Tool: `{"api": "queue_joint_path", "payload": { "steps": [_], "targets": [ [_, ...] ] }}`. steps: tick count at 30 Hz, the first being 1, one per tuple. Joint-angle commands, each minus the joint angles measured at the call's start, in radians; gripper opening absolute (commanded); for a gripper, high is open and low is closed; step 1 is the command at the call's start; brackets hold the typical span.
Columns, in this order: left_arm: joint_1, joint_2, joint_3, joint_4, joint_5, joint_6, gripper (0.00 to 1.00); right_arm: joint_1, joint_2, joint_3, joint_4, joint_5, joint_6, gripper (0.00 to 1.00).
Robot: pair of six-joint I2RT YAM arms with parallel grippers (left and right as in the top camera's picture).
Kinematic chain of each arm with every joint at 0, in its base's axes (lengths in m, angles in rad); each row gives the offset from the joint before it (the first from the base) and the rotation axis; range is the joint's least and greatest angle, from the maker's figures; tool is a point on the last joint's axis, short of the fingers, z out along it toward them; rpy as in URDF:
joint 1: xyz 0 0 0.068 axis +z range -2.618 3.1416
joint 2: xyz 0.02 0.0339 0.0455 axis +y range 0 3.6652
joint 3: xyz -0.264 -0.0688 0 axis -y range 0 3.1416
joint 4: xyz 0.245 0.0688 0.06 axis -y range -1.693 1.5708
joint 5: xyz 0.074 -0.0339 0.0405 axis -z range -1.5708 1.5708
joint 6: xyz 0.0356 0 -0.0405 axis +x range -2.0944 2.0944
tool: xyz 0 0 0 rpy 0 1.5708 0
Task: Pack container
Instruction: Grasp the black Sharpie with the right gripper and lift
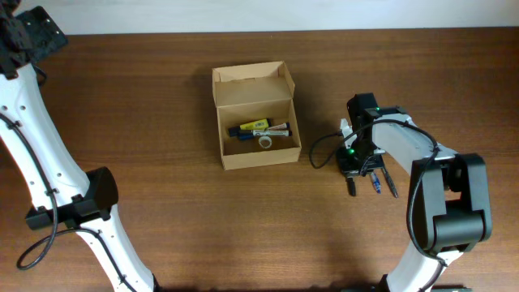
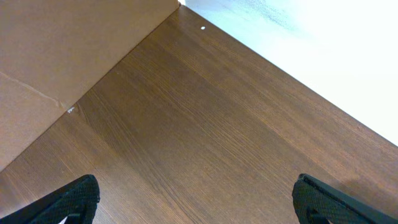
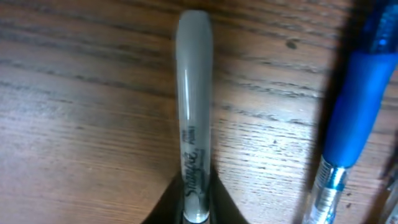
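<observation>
Brown cardboard makes the container point(image 1: 259, 156). It sits in the middle of the dark wooden counter point(image 1: 162, 203). It is a small box with flat, plain walls, and its lid flap stands up at the back, so it is open.

Part of the packing looks done. Inside you can see a yellow marker point(image 1: 253, 124), a dark marker point(image 1: 274, 129) and a small pale ring point(image 1: 265, 142) lying flat on the bottom.

More is left. 3 long thin things lie side by side on the counter to the right of the box, well apart from it:
- a grey marker point(image 3: 194, 93) that is round, smooth and a bit shiny, with black writing near one end
- a blue pen point(image 3: 354, 93) with a rubbery-looking blue grip and a clear barrel
- a thin dark pen point(image 1: 392, 182) that is too small to tell much about

Your right gripper point(image 3: 198, 208) is down on the grey marker. Its jaws are narrow, with a dark tip pressed on each side of the marker's end, so they seem to hold it. The marker looks like it is lying on the wood, not lifted yet.

Your left gripper point(image 2: 199, 205) is far off at the left corner. Its jaws are wide apart and hold nothing, with only wood grain under them.

I think you have 3 things to carry over, and then the lid needs closing.
</observation>
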Motion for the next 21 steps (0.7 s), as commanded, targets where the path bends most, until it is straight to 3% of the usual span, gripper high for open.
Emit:
{"api": "queue_joint_path", "payload": {
  "steps": [1, 6, 10, 17, 21],
  "targets": [
    [0.003, -0.008, -0.003, 0.000, -0.007, 0.011, 1.00, -0.001, 0.018, -0.032, 0.021, -0.016, 0.011, 0.04],
    [0.003, -0.008, -0.003, 0.000, -0.007, 0.011, 1.00, -0.001, 0.011, -0.008, 0.001, -0.021, 0.011, 0.04],
    [0.003, -0.008, -0.003, 0.000, -0.007, 0.011, 1.00, -0.001, -0.028, 0.117, -0.098, -0.036, 0.010, 0.04],
    [0.003, -0.008, -0.003, 0.000, -0.007, 0.011, 1.00, 0.003, -0.085, 0.594, -0.329, -0.036, 0.006, 0.04],
    [0.003, -0.008, -0.003, 0.000, -0.007, 0.011, 1.00, 0.025, -0.085, 0.859, -0.417, -0.091, -0.094, 0.04]
  ]
}}
